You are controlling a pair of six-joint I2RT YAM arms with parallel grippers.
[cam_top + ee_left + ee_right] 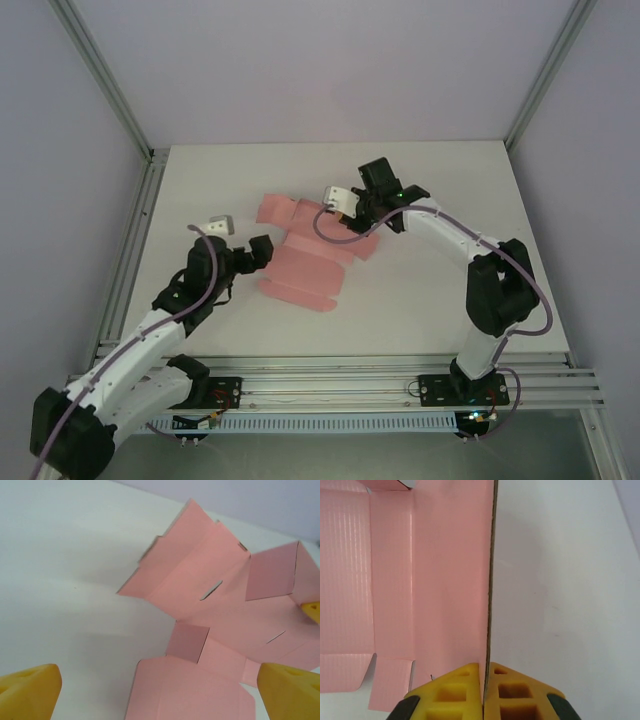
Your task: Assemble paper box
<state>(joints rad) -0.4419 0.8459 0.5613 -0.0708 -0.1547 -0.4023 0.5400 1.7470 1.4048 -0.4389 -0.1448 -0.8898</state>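
**A:** Where is the paper box, and how is it held?

**B:** The paper box is spread as a partly folded sheet near the middle of the table. A raised flap at its 1 o'clock corner is pinched between the closed fingers of the right end effector. The left end effector is held wide open at the sheet's 9 o'clock side, and nothing is gripped by it.

**A:** What could go wrong?

**B:** With only one flap clamped, the whole sheet could be dragged across the table. The thin card could be torn or creased off its fold line if it is pulled hard. Raised panels could spring flat again.

**A:** What cannot be made out?

**B:** From above, the pinched flap is covered by the right end effector. In the left wrist view, the sheet's 6 o'clock part is cut off. It cannot be told which tab fits which slot.
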